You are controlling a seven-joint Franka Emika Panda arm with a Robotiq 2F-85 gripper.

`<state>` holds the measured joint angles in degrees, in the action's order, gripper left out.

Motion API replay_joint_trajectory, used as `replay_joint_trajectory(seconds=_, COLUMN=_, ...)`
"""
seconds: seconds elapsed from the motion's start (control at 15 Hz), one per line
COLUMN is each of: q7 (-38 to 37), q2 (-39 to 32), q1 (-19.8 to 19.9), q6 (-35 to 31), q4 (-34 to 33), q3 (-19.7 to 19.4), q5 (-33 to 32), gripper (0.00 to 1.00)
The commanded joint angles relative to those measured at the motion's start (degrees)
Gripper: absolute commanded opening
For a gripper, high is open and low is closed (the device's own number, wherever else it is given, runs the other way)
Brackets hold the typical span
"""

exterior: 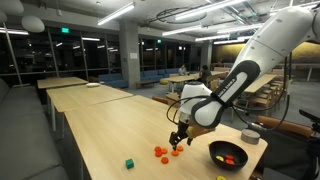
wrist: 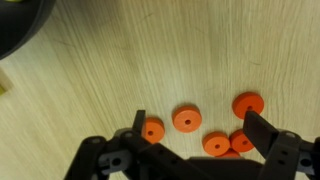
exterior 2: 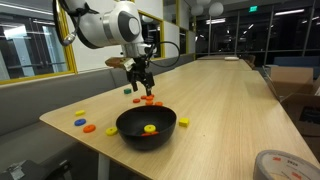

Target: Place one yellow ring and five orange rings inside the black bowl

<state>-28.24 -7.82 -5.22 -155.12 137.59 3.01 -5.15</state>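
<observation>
Several orange rings (wrist: 186,119) sit bunched under gripper (wrist: 195,115), jaws wide open, empty. Closing here would pinch only air, above them.

On my screens I list: black bowl (exterior 2: 146,143), glossy; yellow rings (exterior 2: 149,128), bright; orange rings (wrist: 186,119), plain, all alike; green cube (exterior: 129,162); table (wrist: 90,70), pale wood grain.
</observation>
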Motion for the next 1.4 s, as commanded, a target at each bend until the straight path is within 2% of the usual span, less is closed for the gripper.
replay_joint_trajectory(seconds=0.0, q7=6.8, q2=-4.2, q1=1.4, q6=6.0, q4=-7.0, q3=-0.5, q5=7.2, gripper=1.00)
replay_joint_trajectory(seconds=0.4, q7=2.6, q2=-9.2, q1=1.5, q6=13.1, q4=-15.2, q3=-5.4, q5=5.4, gripper=1.00)
replay_joint_trajectory(seconds=0.6, q7=3.4, q2=-11.6, q1=1.5, q6=15.1, q4=-17.8, q3=-5.4, q5=7.0, gripper=1.00)
replay_joint_trajectory(seconds=1.13, q7=-1.8, q2=-14.9, q1=0.9, q6=12.5, q4=-18.3, q3=-5.6, q5=11.4, gripper=1.00)
replay_joint_trajectory(seconds=1.33, q7=-5.8, q2=-15.0, q1=0.0, q6=11.8, q4=-17.6, q3=-6.3, q5=12.0, gripper=1.00)
